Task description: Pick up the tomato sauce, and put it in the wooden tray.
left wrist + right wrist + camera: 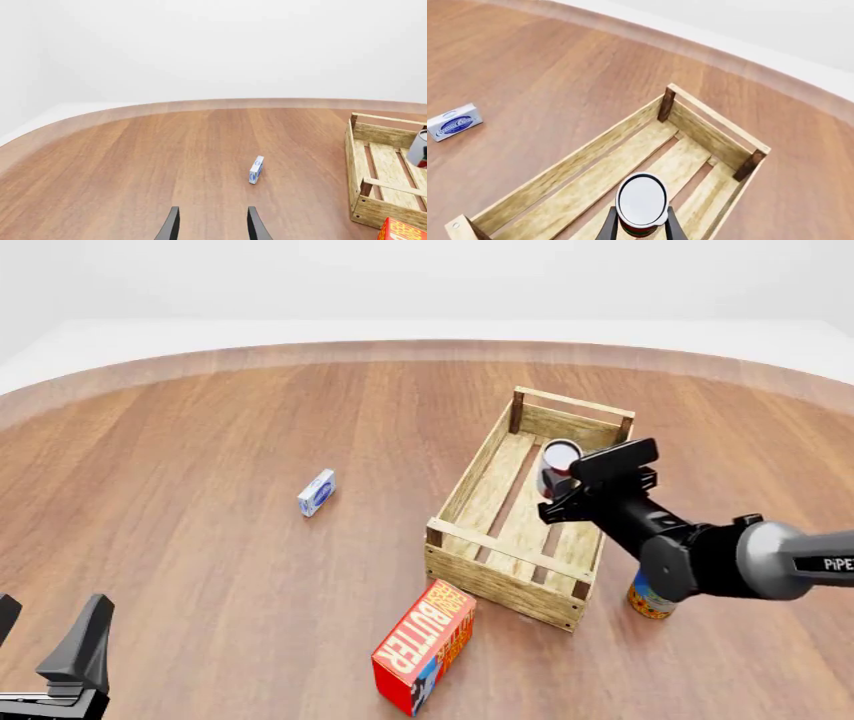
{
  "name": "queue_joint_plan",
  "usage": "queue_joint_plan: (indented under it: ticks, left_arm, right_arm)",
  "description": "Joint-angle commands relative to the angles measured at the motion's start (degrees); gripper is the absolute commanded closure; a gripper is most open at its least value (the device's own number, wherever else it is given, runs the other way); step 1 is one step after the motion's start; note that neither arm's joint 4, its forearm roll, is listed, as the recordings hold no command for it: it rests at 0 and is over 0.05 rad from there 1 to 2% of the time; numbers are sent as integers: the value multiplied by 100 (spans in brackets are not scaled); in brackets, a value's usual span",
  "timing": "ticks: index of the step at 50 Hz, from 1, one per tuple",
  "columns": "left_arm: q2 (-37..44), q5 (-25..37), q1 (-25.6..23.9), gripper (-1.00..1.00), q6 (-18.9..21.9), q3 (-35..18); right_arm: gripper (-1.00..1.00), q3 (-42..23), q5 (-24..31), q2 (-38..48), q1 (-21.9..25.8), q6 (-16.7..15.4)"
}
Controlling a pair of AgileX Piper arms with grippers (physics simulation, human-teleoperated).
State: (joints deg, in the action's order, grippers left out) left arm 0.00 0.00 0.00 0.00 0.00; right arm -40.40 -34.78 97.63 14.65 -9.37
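The right pincer (561,486) is hanging over the wooden tray (470,475), its 2 fingers (609,226) pressing on either side of the tomato sauce (642,201), which is sitting upright between them with its silvery-white top facing up and the red of its label just showing beneath. From the right wrist view the can is hovering above the tray's slatted floor, nearer the far end wall than the near one, and I cannot tell how far it is off the slats. To finish this well, I would judge the arm should be lowering straight down, keeping the can vertical and away from the side boards, and easing the fingers apart only once the base is resting on a slat rather than over a gap, so it is not tipping as it lets go. The left pincer (212,225) is idling low over the bare table (214,440) with its fingers spread apart and nothing between them; a small blue-and-white box (256,169) is lying just ahead of it. Below and to the near side of the right pincer, the red-orange box (426,645) is reading "BUTTER" in large letters, and the arm's sleeve is showing "PiPE". A blue-and-yellow can (650,598) is standing just outside the tray under the forearm; its label is too small to read.
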Motion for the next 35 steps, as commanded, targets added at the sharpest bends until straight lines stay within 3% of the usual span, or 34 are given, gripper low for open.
queue_joint_plan:
  ticks: [1, 35]
  left_arm:
    - [0, 0, 0, -100, 0, 0]
    - [0, 0, 0, -100, 0, 0]
  right_arm:
    - [100, -129, -36, 206, 5, 92]
    - [100, -378, -70, 628, 3, 98]
